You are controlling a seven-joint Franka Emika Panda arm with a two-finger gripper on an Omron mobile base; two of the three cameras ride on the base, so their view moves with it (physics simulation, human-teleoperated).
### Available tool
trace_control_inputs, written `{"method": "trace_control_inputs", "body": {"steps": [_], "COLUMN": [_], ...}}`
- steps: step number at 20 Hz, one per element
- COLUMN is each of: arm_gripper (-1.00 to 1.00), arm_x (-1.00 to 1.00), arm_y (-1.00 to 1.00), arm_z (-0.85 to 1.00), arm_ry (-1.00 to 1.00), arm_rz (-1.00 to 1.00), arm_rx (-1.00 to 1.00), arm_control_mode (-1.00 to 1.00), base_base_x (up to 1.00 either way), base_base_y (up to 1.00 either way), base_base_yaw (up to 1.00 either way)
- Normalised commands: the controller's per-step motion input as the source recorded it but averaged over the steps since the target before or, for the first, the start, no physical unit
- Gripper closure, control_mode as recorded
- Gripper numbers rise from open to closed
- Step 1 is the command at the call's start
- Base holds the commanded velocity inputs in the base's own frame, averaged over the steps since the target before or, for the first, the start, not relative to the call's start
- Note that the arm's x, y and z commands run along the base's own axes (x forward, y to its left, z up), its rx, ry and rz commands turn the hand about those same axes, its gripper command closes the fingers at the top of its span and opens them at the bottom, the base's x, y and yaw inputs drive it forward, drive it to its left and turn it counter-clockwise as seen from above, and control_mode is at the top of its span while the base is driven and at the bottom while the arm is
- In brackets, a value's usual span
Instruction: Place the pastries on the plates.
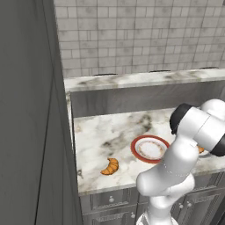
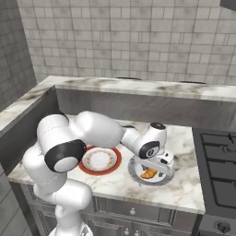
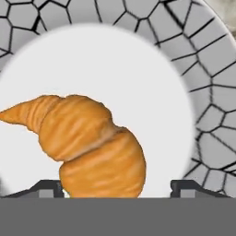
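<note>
Nearest the hand camera lies a croissant [image 3: 87,143], ridged and golden, resting on the white centre of a plate with a grey crackle-patterned rim [image 3: 203,60]. The two dark fingers [image 3: 46,188] stand wide apart, one on each side of the pastry and neither pressing it — an open, released stance.

The marble tabletop [image 1: 101,132] carries everything. From the right base view the white arm [image 2: 101,131] reaches across it to that grey-rimmed plate [image 2: 138,176], the gripper [image 2: 159,166] low over the pastry [image 2: 148,174]. Just beside it, toward the robot's left, sits the red-rimmed plate [image 2: 99,160], its white centre bare. The second croissant [image 1: 110,166] lies on the bare marble near the front edge, well apart from the red-rimmed plate [image 1: 150,148], in the left base view.

So one pastry looks delivered and the step in hand reads as the retreat. Doing it well means lifting straight up along the fingers' own axis, keeping them spread, so neither tip drags the croissant off the centre. Only once clear of the rim should the arm swing left toward the remaining croissant — approach that one from above, fingers straddling its thick middle across the narrow width.
</note>
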Motion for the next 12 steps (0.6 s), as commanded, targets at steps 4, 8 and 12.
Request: {"method": "trace_control_inputs", "body": {"steps": [4, 8, 12], "arm_gripper": [-1.0, -1.0, -1.0], "arm_x": [-0.31, -0.02, 0.08], "arm_y": [0.1, 0.92, 1.0], "arm_z": [0.81, 1.0, 0.57], "arm_ry": [0.0, -0.01, -0.09], "arm_rz": [-0.05, -0.15, -0.27], "arm_rx": [0.0, -0.13, -0.1], "arm_control_mode": [-1.0, -1.0, -1.0], "base_base_x": [0.0, 0.0, 0.0], "base_base_y": [0.0, 0.0, 0.0], "base_base_yaw": [0.0, 0.0, 0.0]}}
